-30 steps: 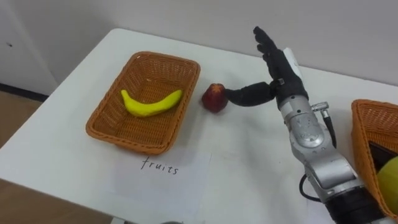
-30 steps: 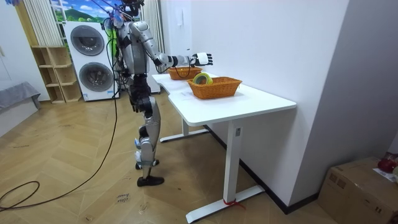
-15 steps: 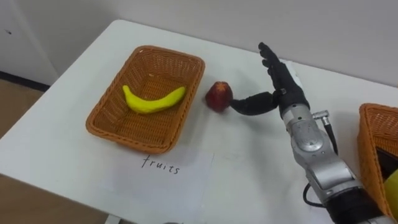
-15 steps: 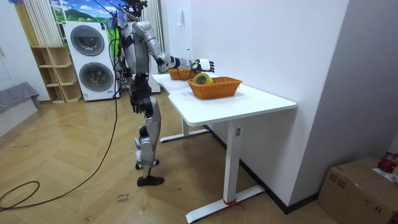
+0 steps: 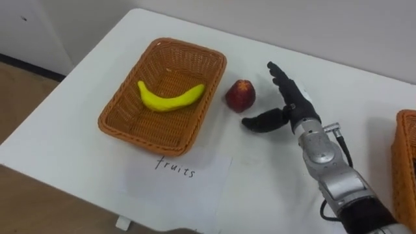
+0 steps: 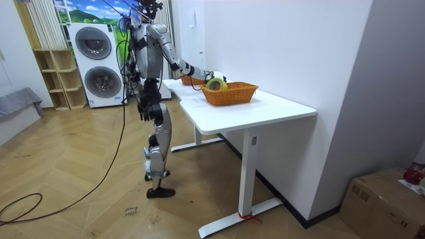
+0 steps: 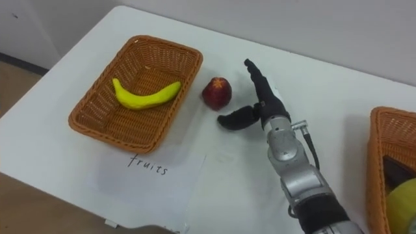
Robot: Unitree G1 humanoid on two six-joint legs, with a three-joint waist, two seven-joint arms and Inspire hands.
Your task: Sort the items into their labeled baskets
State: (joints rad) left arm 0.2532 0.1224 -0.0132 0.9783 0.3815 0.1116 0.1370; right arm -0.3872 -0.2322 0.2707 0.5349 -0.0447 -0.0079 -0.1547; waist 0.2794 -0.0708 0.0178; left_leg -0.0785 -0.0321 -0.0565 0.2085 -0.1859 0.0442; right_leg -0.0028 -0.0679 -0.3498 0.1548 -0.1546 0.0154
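The right hand [image 5: 290,105] had sunk toward the white worktop [image 5: 266,188], fingers straight and together, thumb now off the small red apple [image 5: 240,95]. The apple sat ungrasped beside the brown wicker basket [image 5: 144,138] near the left end.

The right arm reaches forward from the lower right with the forearm stretched out, ending in the right robot hand [image 5: 294,109] turned on edge. Its fingers [image 5: 281,77] are straight and close together, pointing away, and the thumb [image 5: 260,121] juts out to the left, with nothing held. In the room view the robot stands upright, its left robot hand [image 6: 142,111] hanging beside the hip.
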